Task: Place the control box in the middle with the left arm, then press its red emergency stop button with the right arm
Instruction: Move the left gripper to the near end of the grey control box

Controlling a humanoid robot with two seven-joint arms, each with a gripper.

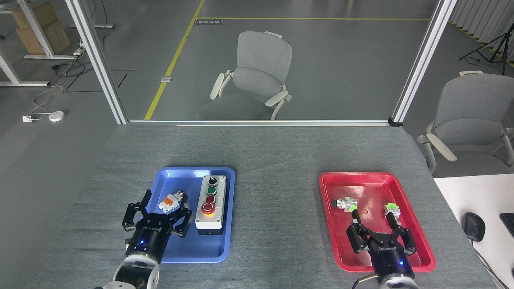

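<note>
The control box (210, 204), long and light grey with a black base, lies in the blue tray (225, 241) on its right side. Its red emergency stop button (208, 207) with a yellow ring is the nearest button in the row. My left gripper (158, 210) hovers open over the tray's left part, just left of the box and not touching it. My right gripper (377, 224) stands open over the red tray (417, 257), holding nothing. The middle (277, 216) is bare grey tabletop between the two trays.
A small white and orange push-button part (172, 200) lies in the blue tray beside my left fingers. Two small green-backed button parts (344, 204) (392, 209) lie in the red tray. A white desk with a mouse (474, 226) adjoins on the right.
</note>
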